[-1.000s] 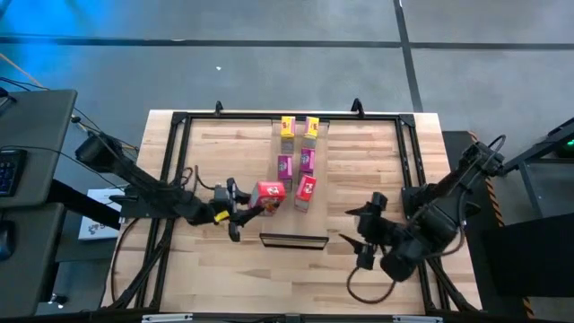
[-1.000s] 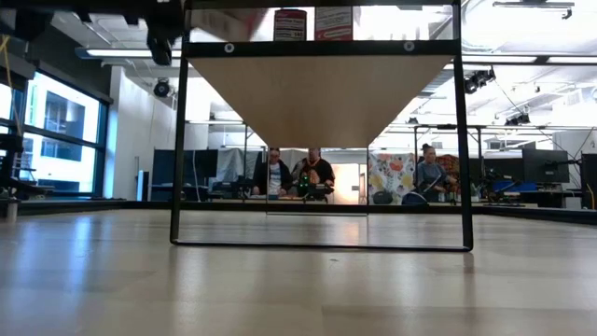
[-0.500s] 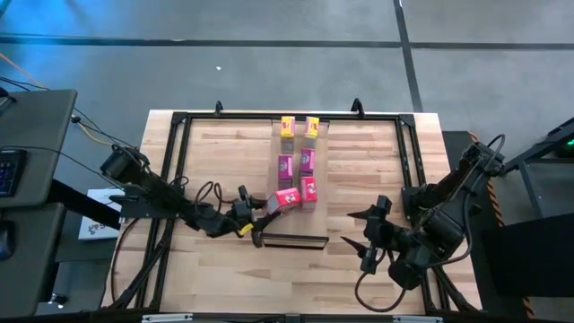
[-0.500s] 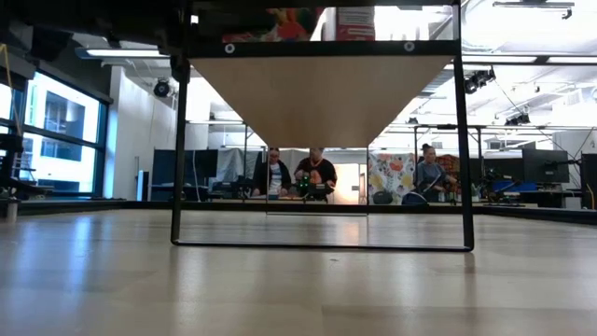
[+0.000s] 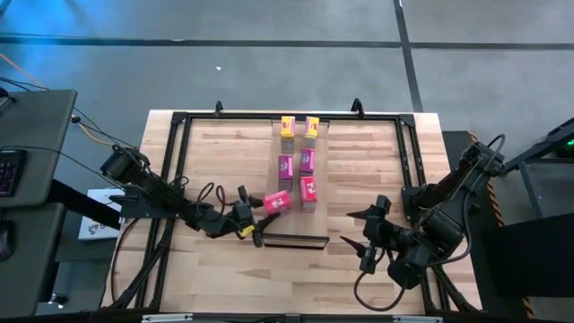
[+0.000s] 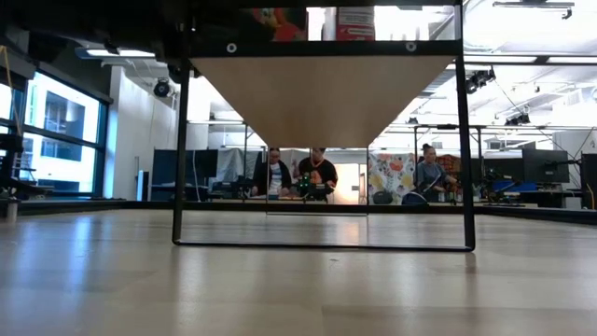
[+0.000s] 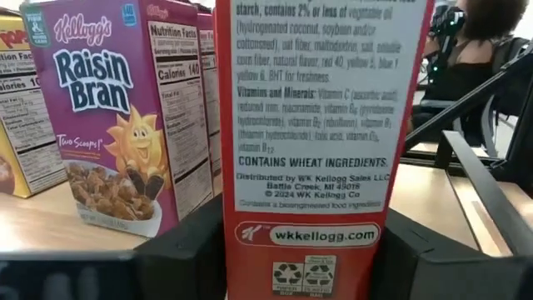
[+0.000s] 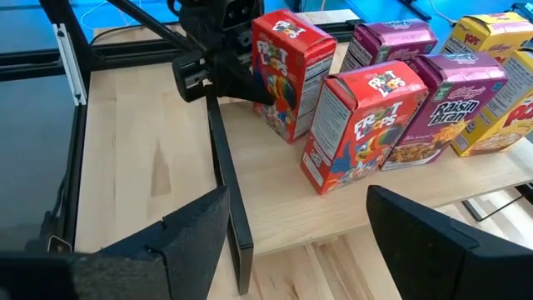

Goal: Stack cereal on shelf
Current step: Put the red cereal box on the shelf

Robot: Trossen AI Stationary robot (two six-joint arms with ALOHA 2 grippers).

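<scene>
The shelf is a pale board with a dark front edge. On it stand two rows of cereal: yellow boxes at the far end, magenta ones in the middle, and a red one nearest. A second red box is at the shelf's left side, with my left gripper opening around it. My right gripper hangs open over the table's right part, holding nothing. In the low view the shelf's underside fills the middle. My left gripper is letting go of the red box between its two fingers, one on each broad face. The narrow side panel faces the wrist. The fingers lie level and come from the table's left. The box leans slightly, its lower end at the shelf board.
A black metal frame runs around the tabletop. Bare butcher-block lies left of the shelf and also to its right. Several people sit in the room beyond the far edge.
My left gripper has gone down and toward the table's right with the red box, rolling as it went. That brought the box to the shelf beside the other red one. In the last half second the arm kept still and the box came more upright.
</scene>
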